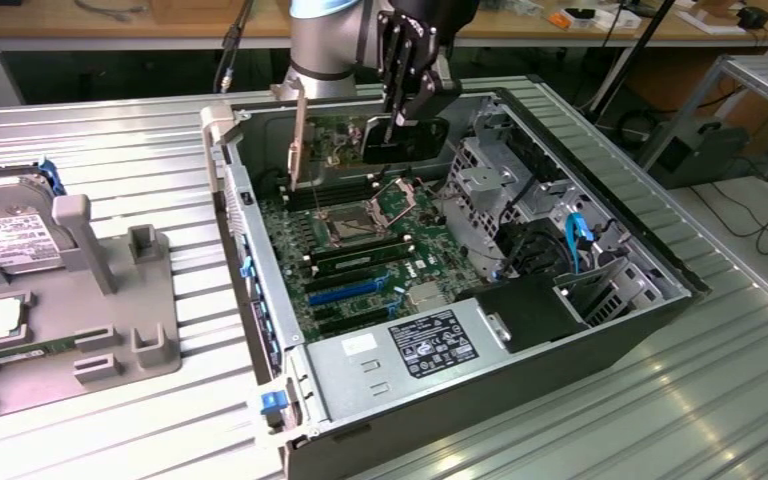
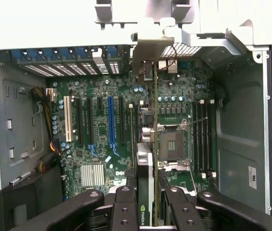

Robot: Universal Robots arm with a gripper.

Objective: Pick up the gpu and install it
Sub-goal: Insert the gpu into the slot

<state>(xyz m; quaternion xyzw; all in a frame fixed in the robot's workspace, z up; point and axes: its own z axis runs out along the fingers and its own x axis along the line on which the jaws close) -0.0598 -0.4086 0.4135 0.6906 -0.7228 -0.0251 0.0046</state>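
Note:
My gripper is shut on the gpu, a dark flat card hanging on edge over the open computer case. Its pale metal bracket points down at the end nearest the case's rear wall. In the wrist view the gpu shows edge-on between my fingers, with its bracket at the rear slot openings. The card hangs above the motherboard, close to the processor socket and to one side of the blue expansion slot.
A grey fixture at the exterior view's left holds a silver hard drive and a narrow green memory stick. Inside the case are the power supply, drive cages and blue cables. A ribbed metal table surrounds it.

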